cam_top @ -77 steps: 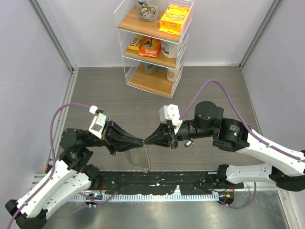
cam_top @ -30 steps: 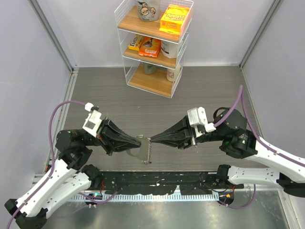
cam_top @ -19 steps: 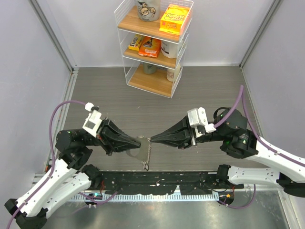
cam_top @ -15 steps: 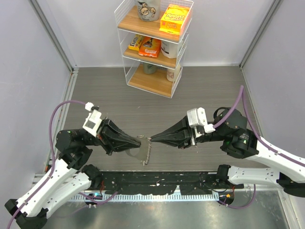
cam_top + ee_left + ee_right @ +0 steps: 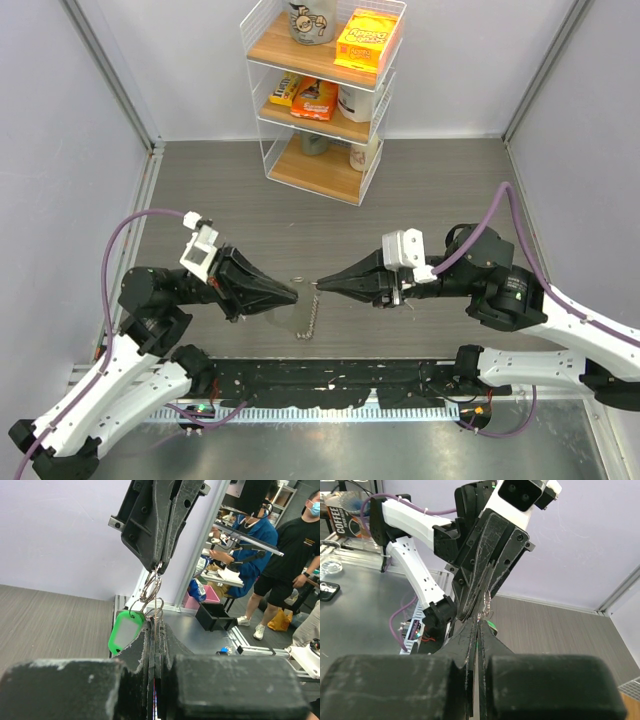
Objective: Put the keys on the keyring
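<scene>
The keyring hangs in the air between my two grippers, with its grey chain dangling over the table. My left gripper is shut on a thin wire ring of it, with the green tag beside the left gripper. My right gripper faces it tip to tip and is shut on the split ring. From the right wrist, the right gripper meets the ring just below the left arm's fingers. A tiny dark and silvery piece, possibly one of the keys, lies under my right wrist.
A white wire shelf rack with boxes and jars stands at the back wall. A black cable track runs along the near edge by the arm bases. Side walls close in left and right.
The right wrist has rolled and its tip has risen a little. The left gripper has barely shifted. Both stay closed on the keyring and the chain still hangs between them.
</scene>
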`<state>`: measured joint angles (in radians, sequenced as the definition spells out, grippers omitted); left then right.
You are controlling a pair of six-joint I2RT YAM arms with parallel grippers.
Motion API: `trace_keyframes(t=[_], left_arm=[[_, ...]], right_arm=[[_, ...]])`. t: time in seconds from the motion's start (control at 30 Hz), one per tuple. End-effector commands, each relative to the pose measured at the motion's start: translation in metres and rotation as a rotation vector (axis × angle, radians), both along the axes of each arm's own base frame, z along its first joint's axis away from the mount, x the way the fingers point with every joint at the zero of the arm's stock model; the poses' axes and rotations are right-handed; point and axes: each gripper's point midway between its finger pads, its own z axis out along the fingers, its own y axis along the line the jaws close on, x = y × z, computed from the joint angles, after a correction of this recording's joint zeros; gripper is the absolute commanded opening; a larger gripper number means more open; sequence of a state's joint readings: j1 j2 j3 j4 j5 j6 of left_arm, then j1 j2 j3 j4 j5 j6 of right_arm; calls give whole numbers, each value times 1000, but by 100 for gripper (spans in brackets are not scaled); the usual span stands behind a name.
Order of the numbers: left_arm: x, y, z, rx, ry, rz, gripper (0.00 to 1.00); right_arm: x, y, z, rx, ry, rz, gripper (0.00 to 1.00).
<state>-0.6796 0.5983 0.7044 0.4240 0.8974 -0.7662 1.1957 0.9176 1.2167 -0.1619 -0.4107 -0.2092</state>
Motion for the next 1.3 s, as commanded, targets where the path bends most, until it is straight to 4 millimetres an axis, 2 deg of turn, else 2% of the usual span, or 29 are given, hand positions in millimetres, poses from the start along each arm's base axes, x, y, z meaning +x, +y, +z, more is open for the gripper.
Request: trace_keyframes(t=[0.0,0.37,0.57,0.67,0.9,1.03,1.27], left_arm=[[1,6,19,-27,-42,53,0],[11,1,2,9,-18,78,0],[13,-5,5,13,-8,47,0],[13,-6,10,10,-18,39,0],[10,-3,14,24,-36,47,0],[17,1,12,51,-56,118,0],[29,7,7,67,-102,229,0]], right_arm=[[11,1,0,-24,-36,-69,5],[17,1,-4,-51,-31,-115,5],[12,-9,1,-23,-11,-120,5],[15,-10,-4,-48,4,-141,5],[31,-6,-6,-106,5,-217,5],[44,-1,-7,-142,-14,-269,5],[64,-4,-3,-181,-79,-367,5]])
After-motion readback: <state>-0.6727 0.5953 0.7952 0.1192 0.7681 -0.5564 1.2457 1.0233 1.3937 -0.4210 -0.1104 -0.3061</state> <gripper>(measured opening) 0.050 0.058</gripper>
